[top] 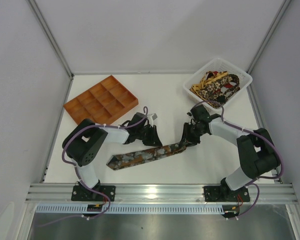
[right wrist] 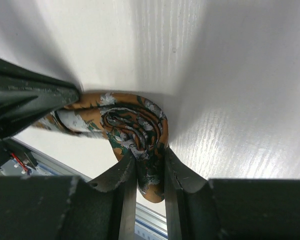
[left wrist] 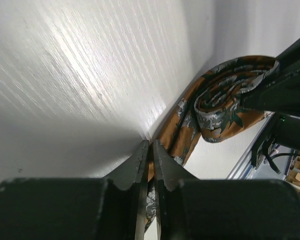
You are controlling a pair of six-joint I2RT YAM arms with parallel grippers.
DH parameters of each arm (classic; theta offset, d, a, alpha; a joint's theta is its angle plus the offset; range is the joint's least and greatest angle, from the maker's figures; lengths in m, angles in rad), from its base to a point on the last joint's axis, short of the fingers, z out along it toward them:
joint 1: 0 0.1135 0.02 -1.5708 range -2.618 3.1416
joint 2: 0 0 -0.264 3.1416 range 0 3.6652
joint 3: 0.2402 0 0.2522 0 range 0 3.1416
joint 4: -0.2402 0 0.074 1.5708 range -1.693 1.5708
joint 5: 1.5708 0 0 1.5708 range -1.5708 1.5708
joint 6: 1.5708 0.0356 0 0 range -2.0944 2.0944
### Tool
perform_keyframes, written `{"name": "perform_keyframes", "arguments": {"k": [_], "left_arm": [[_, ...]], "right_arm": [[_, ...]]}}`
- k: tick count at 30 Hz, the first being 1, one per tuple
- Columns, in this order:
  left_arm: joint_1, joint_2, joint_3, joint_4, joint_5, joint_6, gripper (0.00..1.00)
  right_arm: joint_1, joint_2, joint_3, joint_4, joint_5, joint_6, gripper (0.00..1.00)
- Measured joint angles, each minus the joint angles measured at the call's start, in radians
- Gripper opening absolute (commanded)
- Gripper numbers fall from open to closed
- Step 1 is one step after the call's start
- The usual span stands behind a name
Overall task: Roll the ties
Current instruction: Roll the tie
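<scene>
One tie (top: 140,156), rust-orange with a grey and dark green pattern, lies flat across the table's middle with its pointed end toward the left. Its right end is coiled into a small roll (right wrist: 135,125), which also shows in the left wrist view (left wrist: 225,100). My right gripper (top: 188,140) is shut on that roll, which sits between its fingers (right wrist: 150,160). My left gripper (top: 152,139) is pressed down on the flat part just left of the roll, jaws nearly together with tie fabric between them (left wrist: 151,145). More ties (top: 217,85) lie heaped in the white basket.
An orange compartment tray (top: 101,102) sits at the back left, behind my left arm. The white basket (top: 237,69) stands at the back right against the wall. Grey walls close in both sides, and a metal rail (top: 160,192) runs along the near edge.
</scene>
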Motion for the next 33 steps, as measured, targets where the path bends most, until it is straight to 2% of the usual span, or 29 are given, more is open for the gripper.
{"name": "perform_keyframes", "arguments": {"k": [7,15,21,28,33], "left_arm": [[-0.013,-0.031,-0.002,-0.066,-0.019,0.012,0.15],[-0.013,-0.046,0.109,-0.167,-0.048,0.043,0.17],[-0.037,-0.081,0.112,-0.161,-0.023,0.03,0.14],[-0.117,-0.081,0.106,-0.089,0.045,-0.039,0.12],[-0.128,-0.043,0.106,-0.024,0.08,-0.077,0.11]], "right_arm": [[0.024,0.004,0.04,-0.038,0.056,0.006,0.12],[0.042,0.004,0.051,-0.066,0.074,-0.039,0.13],[0.046,0.004,0.052,-0.084,0.078,-0.073,0.14],[0.081,0.004,0.074,-0.112,0.122,-0.076,0.16],[0.119,0.004,0.098,-0.135,0.156,-0.076,0.17]]}}
